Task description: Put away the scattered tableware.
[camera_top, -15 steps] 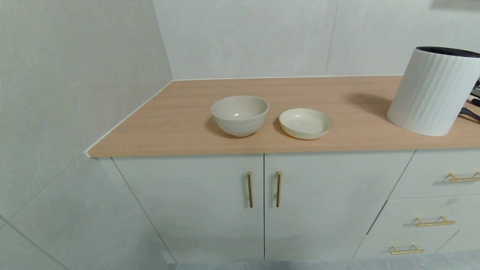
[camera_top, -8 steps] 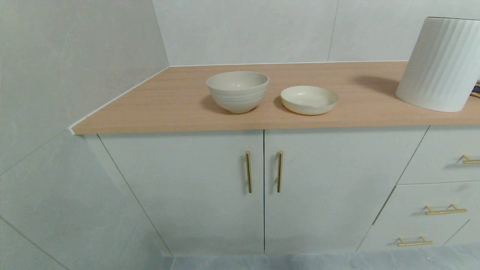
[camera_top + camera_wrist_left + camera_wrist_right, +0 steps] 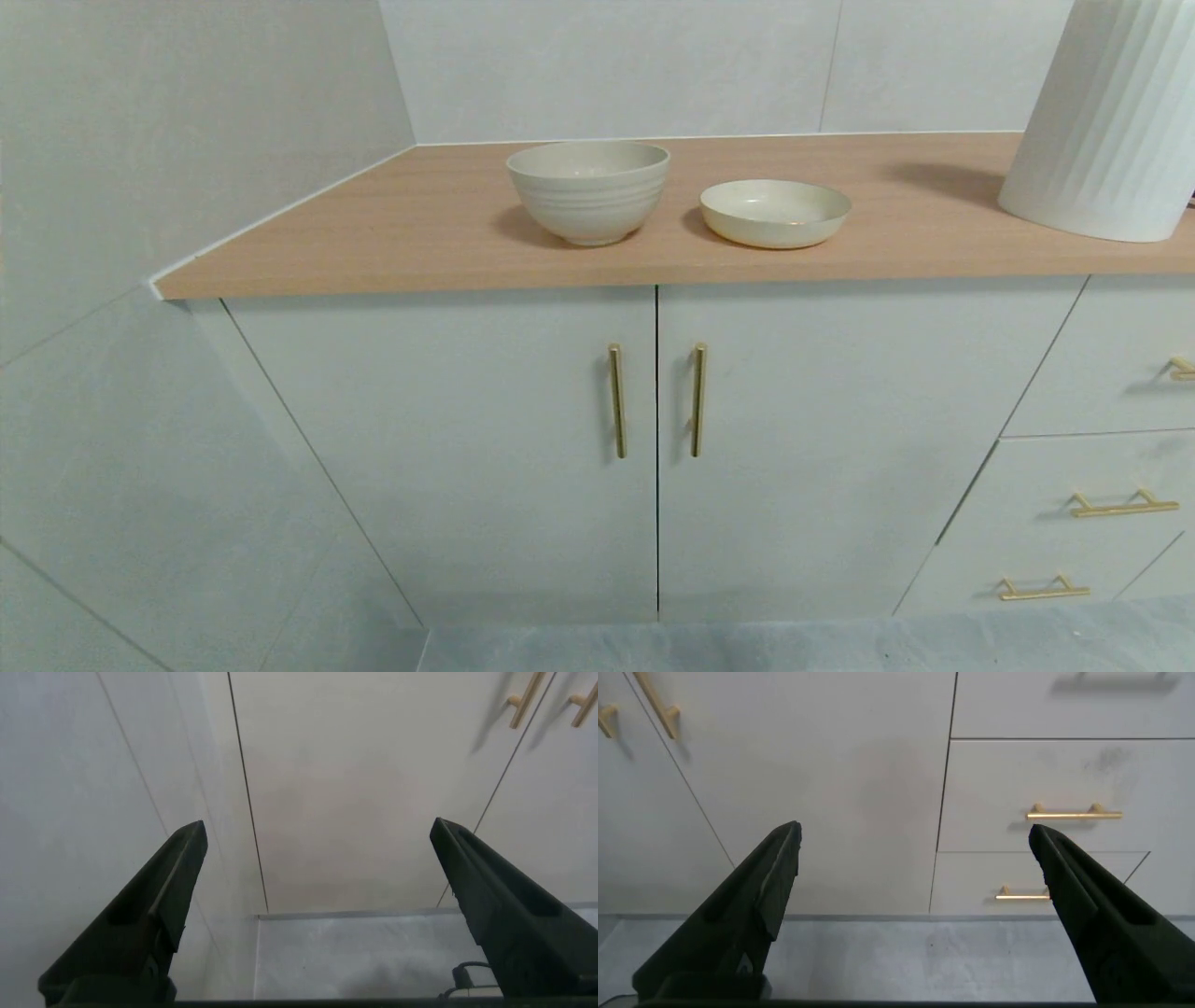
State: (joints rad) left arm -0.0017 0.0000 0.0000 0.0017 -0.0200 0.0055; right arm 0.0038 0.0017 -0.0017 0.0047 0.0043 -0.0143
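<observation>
The left end effector [image 3: 318,829] and right end effector [image 3: 913,831] both gape open and empty, low before the shut doors [image 3: 467,439]. The bowl [image 3: 588,191] and dish [image 3: 775,213] sit side by side at upper centre of the head view, near the table [image 3: 373,243] front edge. A clumsy reach from below could likely knock either off. The slim handles [image 3: 616,399] may slip from a poor grasp.

The tan wood-grain bench [image 3: 439,238] looks smooth and matt. The round grey-beige ribbed bowl [image 3: 588,194] carries a soft sheen; the shallow cream dish [image 3: 775,215] shines glossier. The pale grey cupboard doors [image 3: 467,457] are flat matt, their slim bar handles [image 3: 617,399] satin brass-coloured metal. My left fingers [image 3: 149,917] and right fingers [image 3: 747,913] look matt black plastic.
</observation>
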